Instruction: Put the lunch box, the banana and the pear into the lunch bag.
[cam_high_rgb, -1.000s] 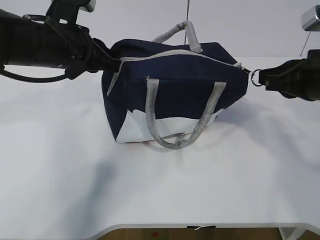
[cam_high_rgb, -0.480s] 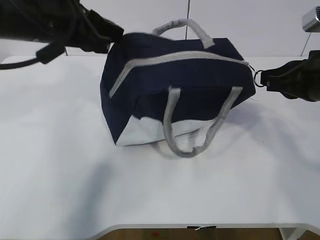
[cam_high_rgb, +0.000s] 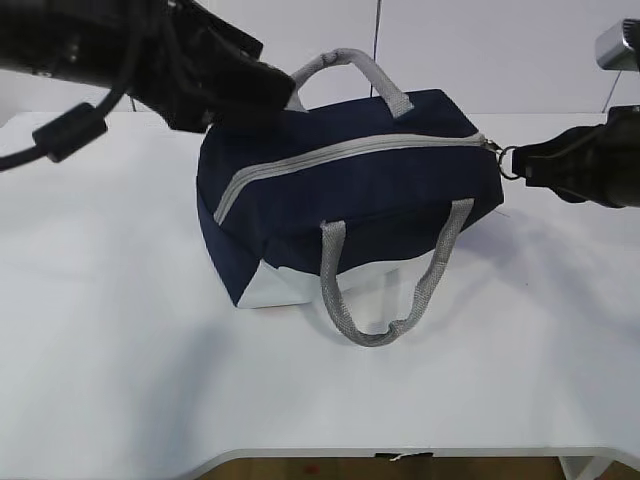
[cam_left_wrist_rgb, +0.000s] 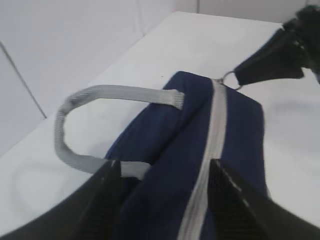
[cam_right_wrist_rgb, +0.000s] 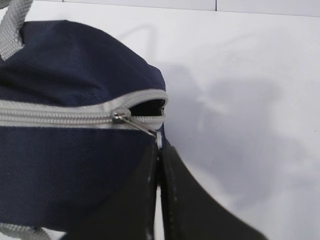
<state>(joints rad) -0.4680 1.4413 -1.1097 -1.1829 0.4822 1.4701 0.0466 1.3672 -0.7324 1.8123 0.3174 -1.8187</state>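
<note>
The navy lunch bag (cam_high_rgb: 350, 200) lies tilted on the white table, its grey zipper (cam_high_rgb: 350, 150) closed almost to the right end. My left gripper (cam_high_rgb: 265, 95) is open, its fingers above the bag's top left end (cam_left_wrist_rgb: 164, 162). My right gripper (cam_high_rgb: 522, 168) is shut on the zipper's ring pull (cam_high_rgb: 508, 161) at the bag's right end. In the right wrist view (cam_right_wrist_rgb: 159, 147) the pull runs from the slider (cam_right_wrist_rgb: 120, 116) into the closed fingers. A small gap stays open beside the slider. The lunch box, banana and pear are out of view.
One grey handle (cam_high_rgb: 380, 330) hangs down the bag's front, the other (cam_high_rgb: 345, 60) arches up behind it. The white table (cam_high_rgb: 120, 350) extends on all sides, with its front edge (cam_high_rgb: 400, 452) near the bottom. A pale wall stands behind.
The bag has rolled so its zipper faces the camera more. My left gripper has moved right and up over the bag's top left end. My right gripper has stayed on the ring pull.
</note>
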